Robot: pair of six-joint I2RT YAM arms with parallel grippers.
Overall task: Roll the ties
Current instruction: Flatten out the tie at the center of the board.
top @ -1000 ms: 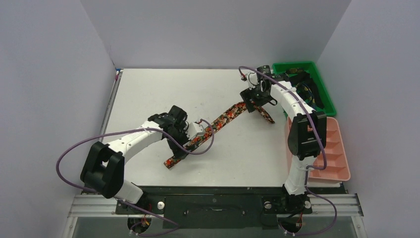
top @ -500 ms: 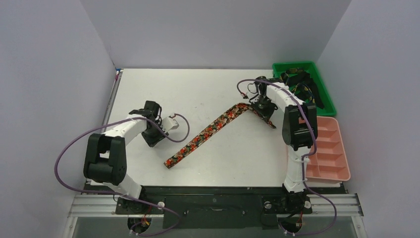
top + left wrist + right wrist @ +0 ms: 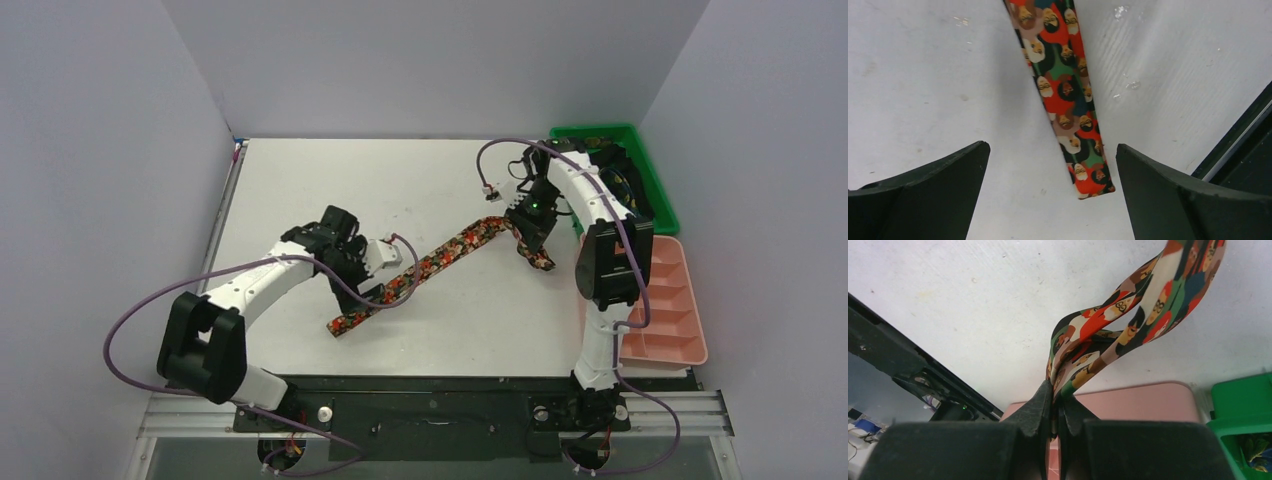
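The far right end of the tie (image 3: 440,257) is clamped in the right gripper (image 3: 1054,394); the near end is framed by the spread-apart left gripper (image 3: 1051,150).

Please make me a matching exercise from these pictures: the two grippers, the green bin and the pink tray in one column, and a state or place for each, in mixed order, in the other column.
Column one:
1. left gripper
2. right gripper
3. green bin
4. pink tray

Column two:
A. at the right edge of the table, nearer the arm bases
B. shut on the patterned tie, that end lifted
C. open over the tie's end that lies flat
D. at the table's far right corner

Pairs: 1-C, 2-B, 3-D, 4-A
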